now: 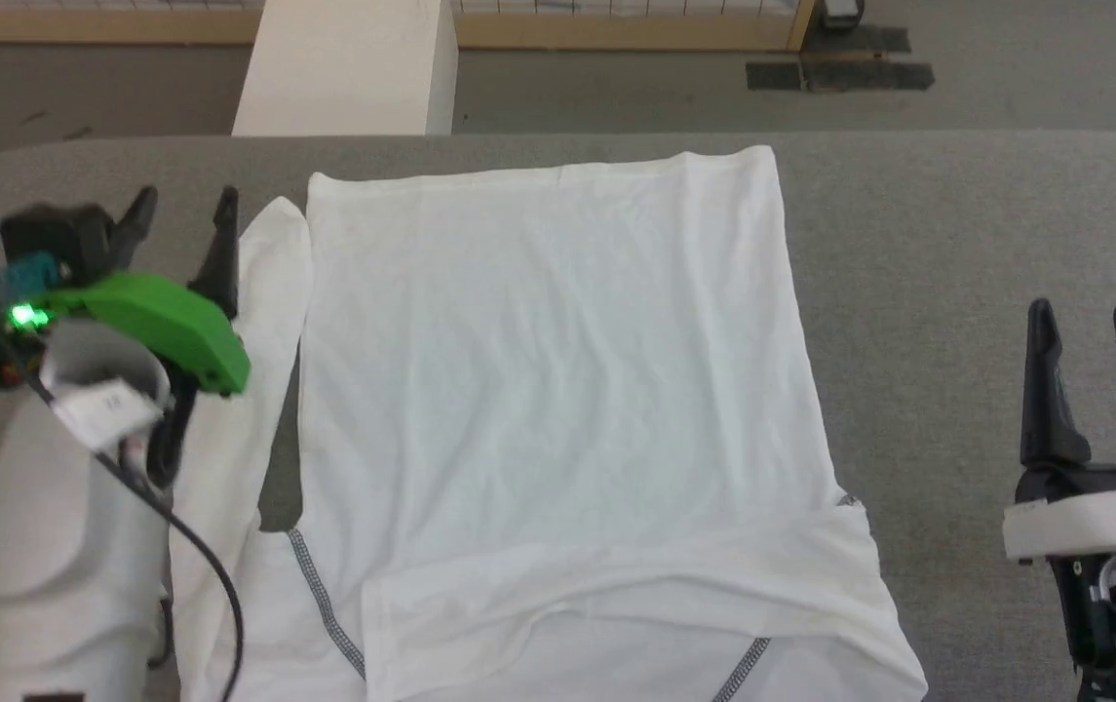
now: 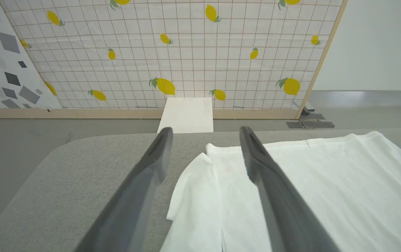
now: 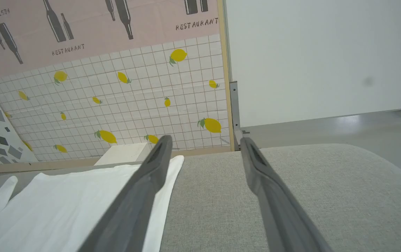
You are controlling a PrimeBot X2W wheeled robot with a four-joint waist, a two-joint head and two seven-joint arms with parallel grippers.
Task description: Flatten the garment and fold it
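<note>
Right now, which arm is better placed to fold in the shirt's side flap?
Likely left. The left gripper, jaws open, is at that flap of the garment; the right gripper sits over bare table, off the cloth.

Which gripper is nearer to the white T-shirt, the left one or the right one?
Left. The left gripper is open beside the sleeve of the T-shirt; the right gripper is open over the grey tabletop, clearly apart from the shirt's other edge.

A grey fabric-covered worktop (image 1: 957, 244) with rounded corners. Just beyond its far edge, toward the left corner, stands a white box (image 1: 348, 63) on the grey floor (image 1: 616, 88). Behind it is a wood-framed lemon-print grid panel (image 2: 186, 52), and above that a pink RESTAURANT bottle poster (image 3: 98, 24).
</note>
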